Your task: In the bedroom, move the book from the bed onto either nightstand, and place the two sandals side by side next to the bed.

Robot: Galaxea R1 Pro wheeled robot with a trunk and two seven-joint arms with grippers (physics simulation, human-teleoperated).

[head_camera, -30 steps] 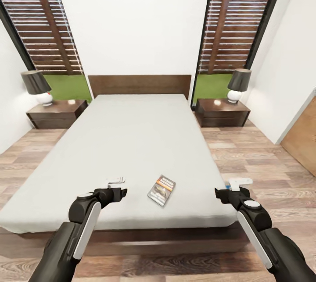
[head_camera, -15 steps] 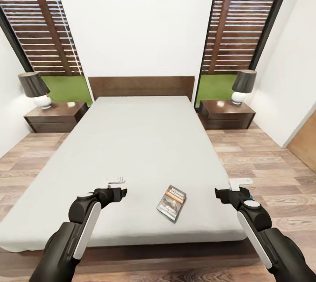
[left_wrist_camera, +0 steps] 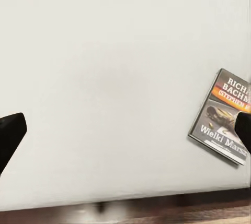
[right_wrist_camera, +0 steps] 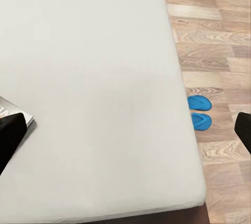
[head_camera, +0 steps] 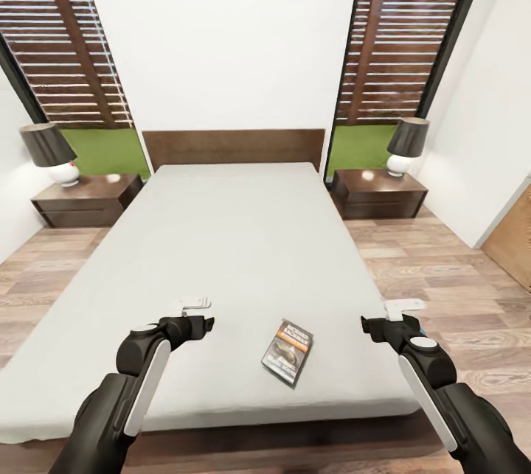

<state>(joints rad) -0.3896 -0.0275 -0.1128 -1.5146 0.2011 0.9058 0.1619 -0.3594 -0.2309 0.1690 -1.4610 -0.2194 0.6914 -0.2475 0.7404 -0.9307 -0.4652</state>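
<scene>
View has shifted a bit since half a second ago: left nightstand and lamp slid toward the frame edge, book sits slightly further left in frame. That reads as camera/base motion, not the things moving; both arms look the same in frame.

Book (head_camera: 287,351) lies flat on the bed (head_camera: 221,238) near the foot edge, between the two arms, untouched. Left gripper (head_camera: 198,315) hovers over the mattress, empty, fingers spread wide in the left wrist view. Right gripper (head_camera: 392,317) hangs over the bed's right foot corner, also empty and wide open.

Two sandals (right_wrist_camera: 199,112) are on the floor, close together and touching or nearly so, right against the bed's side; whether they count as neatly side by side is hard to tell at this size.

Left nightstand (head_camera: 81,201) and right nightstand (head_camera: 377,194) each carry a lamp (head_camera: 407,146), no book.

Progress: book step not started. Sandals possibly already fine, needs a closer look.
</scene>
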